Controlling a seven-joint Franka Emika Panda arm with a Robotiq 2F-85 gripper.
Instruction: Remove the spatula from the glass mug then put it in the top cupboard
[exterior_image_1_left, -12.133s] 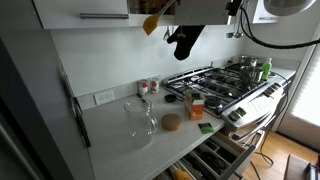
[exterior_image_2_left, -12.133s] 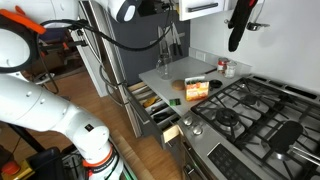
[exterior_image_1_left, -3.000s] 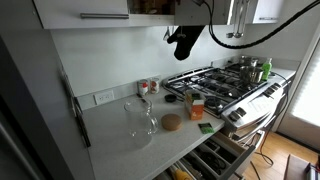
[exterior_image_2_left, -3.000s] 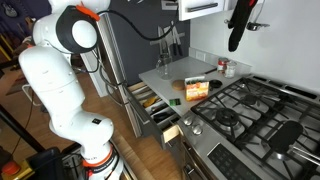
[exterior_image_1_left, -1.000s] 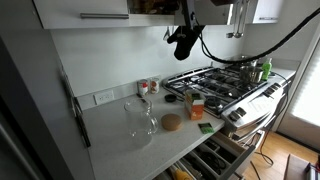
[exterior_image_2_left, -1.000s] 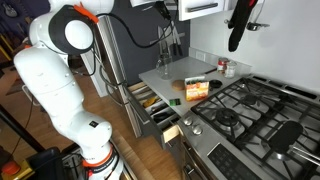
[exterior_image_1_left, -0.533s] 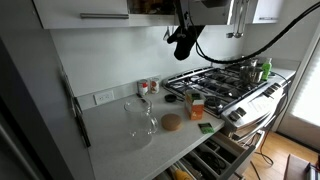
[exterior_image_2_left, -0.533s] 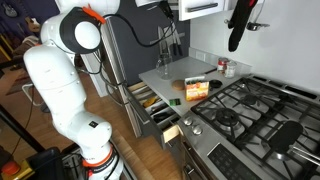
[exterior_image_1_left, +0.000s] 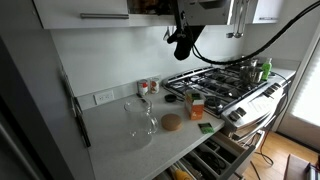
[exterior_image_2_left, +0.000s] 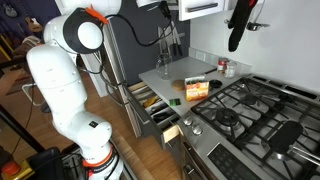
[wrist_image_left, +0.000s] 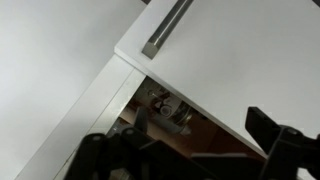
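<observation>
The top cupboard (exterior_image_1_left: 85, 12) is a white wall cabinet with a steel bar handle, and its brownish inside (exterior_image_1_left: 150, 6) shows beside the door. My gripper (exterior_image_1_left: 177, 32) points level at that opening. In the wrist view the door's bar handle (wrist_image_left: 165, 28) is above and the gripper (wrist_image_left: 185, 150) stands open, with nothing between its fingers (wrist_image_left: 272, 135). The glass mug (exterior_image_1_left: 140, 118) stands on the counter with nothing showing inside it. I cannot make out the spatula in any view.
A round brown disc (exterior_image_1_left: 171, 122) lies by the mug, with small red-topped jars (exterior_image_1_left: 148, 87) at the wall. An orange box (exterior_image_1_left: 195, 106) sits next to the gas stove (exterior_image_1_left: 225, 80). Low drawers (exterior_image_2_left: 150, 100) are pulled out. Jars (wrist_image_left: 165, 108) stand inside the cupboard.
The arm has shifted a lot, with its shoulder and cable moving. The gripper has opened at the cupboard opening.
</observation>
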